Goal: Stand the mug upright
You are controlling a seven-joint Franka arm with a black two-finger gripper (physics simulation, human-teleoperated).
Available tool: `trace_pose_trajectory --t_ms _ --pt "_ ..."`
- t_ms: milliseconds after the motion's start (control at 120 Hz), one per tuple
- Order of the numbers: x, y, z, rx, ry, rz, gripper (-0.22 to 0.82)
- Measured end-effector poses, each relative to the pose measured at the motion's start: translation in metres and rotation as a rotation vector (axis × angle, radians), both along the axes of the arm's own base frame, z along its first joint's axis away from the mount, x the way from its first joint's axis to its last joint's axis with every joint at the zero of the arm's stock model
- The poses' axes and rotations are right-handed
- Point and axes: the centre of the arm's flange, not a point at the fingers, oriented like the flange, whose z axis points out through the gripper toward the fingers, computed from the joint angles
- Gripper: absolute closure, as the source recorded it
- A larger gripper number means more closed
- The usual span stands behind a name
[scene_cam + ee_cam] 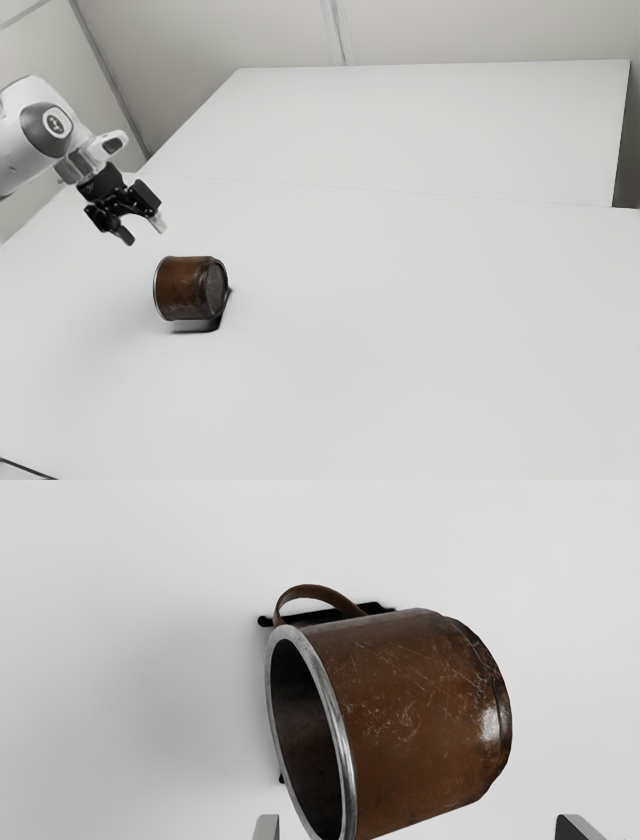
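Rusty-brown, scratched-up metal mug [410, 705], lying on its side on the table [400, 350], just below and ahead of my gripper [141, 231]. So not upright, sorry folks. Its silvery rim [334, 705] is over toward one fingertip's side and its base [217, 288] toward the other's, with the mouth facing the exterior view's left. The handle [315, 590] sticks out on the side away from my fingertips, pretty low toward the table.

As for progress: what I'd want at the end is mouth up, base down, and that's a good quarter turn from how it lies. By my reckoning that leaves getting a hold, tipping it over, standing it on the base and letting go. My fingers are spread wide with nothing pinched between them, and there's a gap between them and the mug.

Further out, the arm [30, 135] comes in from behind the hand, a pale wall [220, 35] stands well past the table, and a thin dark line [28, 468] crosses the exterior view's near left corner. None of that looks like trouble. I'd worry more about the handle snagging on the tabletop mid-turn, or those round sides rolling if nudged.
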Motion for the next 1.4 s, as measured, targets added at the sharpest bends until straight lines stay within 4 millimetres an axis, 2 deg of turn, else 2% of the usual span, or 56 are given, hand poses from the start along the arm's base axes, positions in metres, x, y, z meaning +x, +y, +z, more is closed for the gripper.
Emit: trace_pose_trajectory --t_ms 167,508,767,1000,1092,1267,1400 --pt "-0.005 0.03 -0.025 -0.104 -0.049 -0.012 0.0" --pt "-0.009 0.063 -0.084 -0.277 -0.114 -0.057 0.0" --pt "-0.009 0.054 -0.111 -0.43 -0.155 -0.097 0.0" --pt "-0.015 0.041 -0.126 -0.561 -0.171 -0.123 0.01" --pt "-0.016 0.036 -0.132 -0.613 -0.175 -0.127 0.09" --pt "-0.016 0.029 -0.132 -0.662 -0.189 -0.154 0.42" --pt "-0.015 0.026 -0.126 -0.68 -0.204 -0.175 0.55"
